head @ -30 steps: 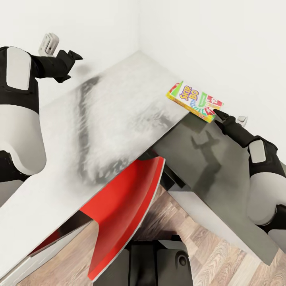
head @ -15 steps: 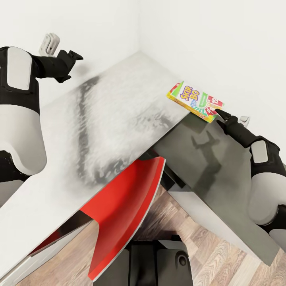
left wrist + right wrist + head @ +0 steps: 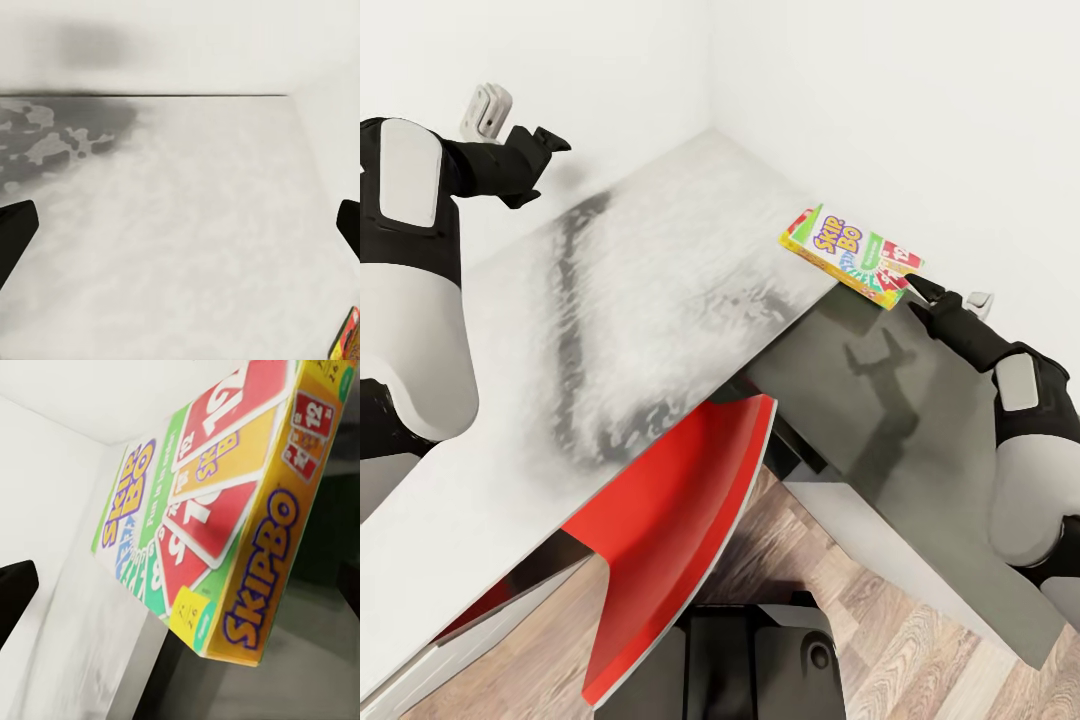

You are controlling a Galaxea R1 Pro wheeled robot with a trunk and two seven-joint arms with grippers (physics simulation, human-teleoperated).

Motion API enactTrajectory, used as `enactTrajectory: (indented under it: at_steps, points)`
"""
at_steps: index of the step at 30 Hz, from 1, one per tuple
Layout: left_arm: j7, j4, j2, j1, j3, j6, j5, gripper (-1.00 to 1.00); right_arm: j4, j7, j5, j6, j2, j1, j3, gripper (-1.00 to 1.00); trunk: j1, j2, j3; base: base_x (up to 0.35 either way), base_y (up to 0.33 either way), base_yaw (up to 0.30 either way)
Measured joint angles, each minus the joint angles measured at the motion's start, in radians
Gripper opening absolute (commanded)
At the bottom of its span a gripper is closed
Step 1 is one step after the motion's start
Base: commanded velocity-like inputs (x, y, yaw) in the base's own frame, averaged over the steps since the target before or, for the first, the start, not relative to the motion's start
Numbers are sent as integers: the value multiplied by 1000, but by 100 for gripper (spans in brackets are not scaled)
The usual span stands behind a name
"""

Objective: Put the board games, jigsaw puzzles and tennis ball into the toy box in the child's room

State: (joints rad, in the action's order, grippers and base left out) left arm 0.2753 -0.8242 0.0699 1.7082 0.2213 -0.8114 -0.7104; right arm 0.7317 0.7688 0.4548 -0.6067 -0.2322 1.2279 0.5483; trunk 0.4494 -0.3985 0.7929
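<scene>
From the head camera I see the Skip-Bo box (image 3: 850, 255) lying at the far right edge of the pale bed (image 3: 610, 330), near the wall, with my right gripper (image 3: 916, 290) right at its near corner; the left gripper (image 3: 545, 150) hangs up by the other wall. On the left wrist feed, both fingertips (image 3: 15, 232) sit wide apart over the bed. On the right wrist feed, the box (image 3: 217, 510) looms between spread fingertips (image 3: 15, 592), unpinched.

glossy cardboard Skip-Bo box (image 3: 850, 255), fuzzy bed (image 3: 640, 290)
</scene>
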Motion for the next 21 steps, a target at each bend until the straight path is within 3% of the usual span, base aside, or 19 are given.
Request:
enactTrajectory:
  at_steps: [21]
  points:
    - [0, -1, 1, -1, -2, 0, 0, 100, -27, -40, 0, 2, -1, 0, 1, 100, 0, 0, 0, 0, 0, 0]
